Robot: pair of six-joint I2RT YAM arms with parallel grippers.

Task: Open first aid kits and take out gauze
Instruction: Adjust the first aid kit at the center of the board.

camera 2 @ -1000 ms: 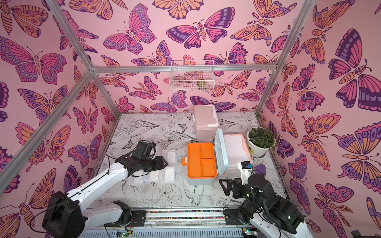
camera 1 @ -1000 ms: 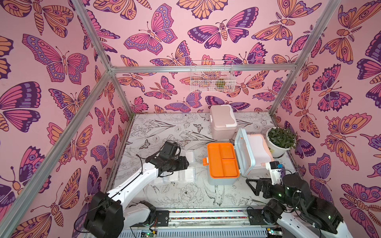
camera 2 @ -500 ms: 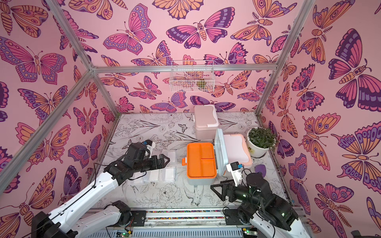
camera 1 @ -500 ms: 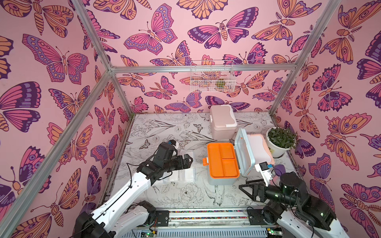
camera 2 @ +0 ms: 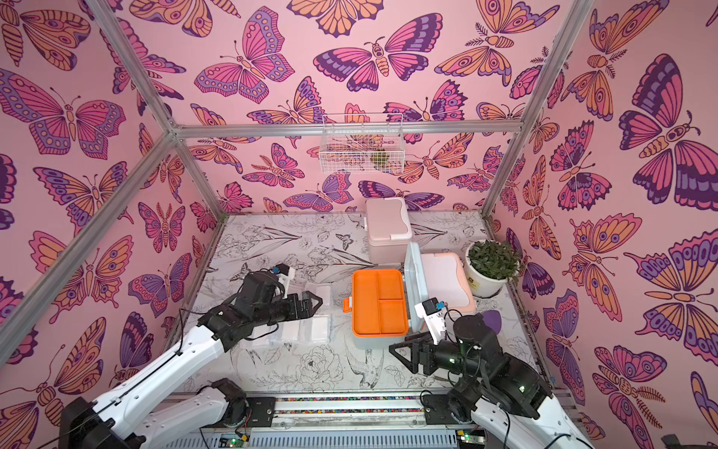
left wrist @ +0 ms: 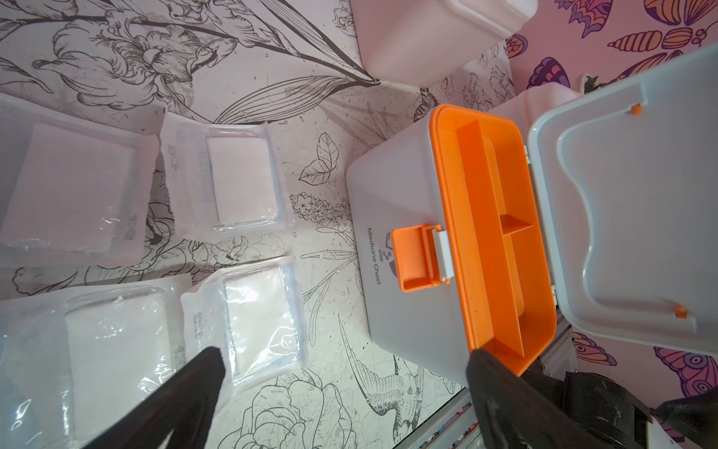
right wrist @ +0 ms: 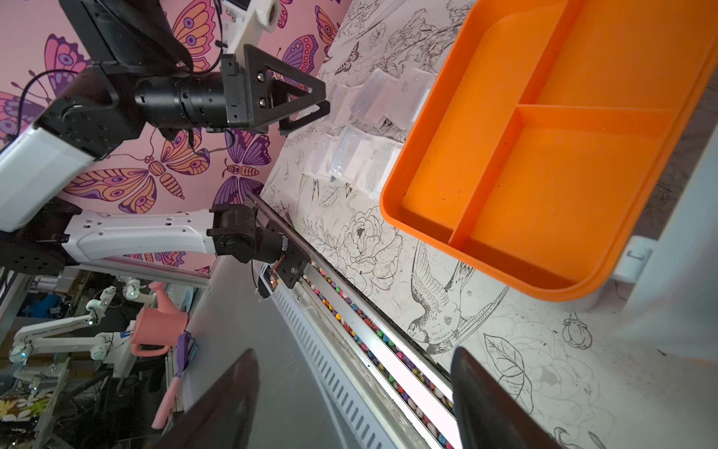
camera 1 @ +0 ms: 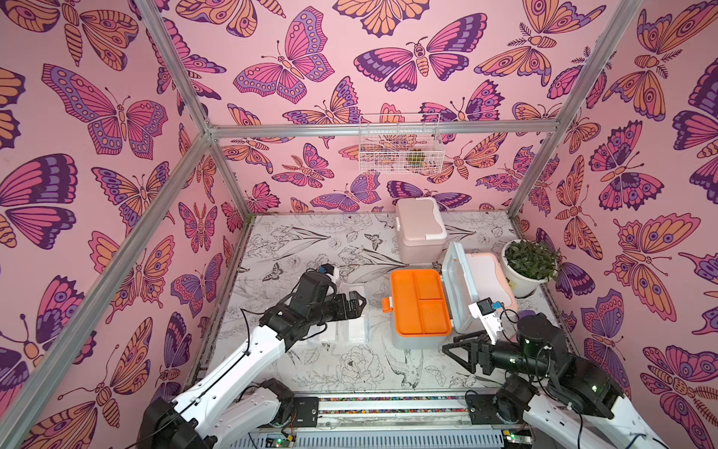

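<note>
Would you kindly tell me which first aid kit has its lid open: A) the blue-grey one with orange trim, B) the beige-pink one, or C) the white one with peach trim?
A: the blue-grey kit has its lid swung up, baring the orange tray.

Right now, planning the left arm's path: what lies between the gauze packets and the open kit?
Only a bare strip of flower-printed tabletop separates the gauze packets from the open kit, clearest in the left wrist view.
</note>
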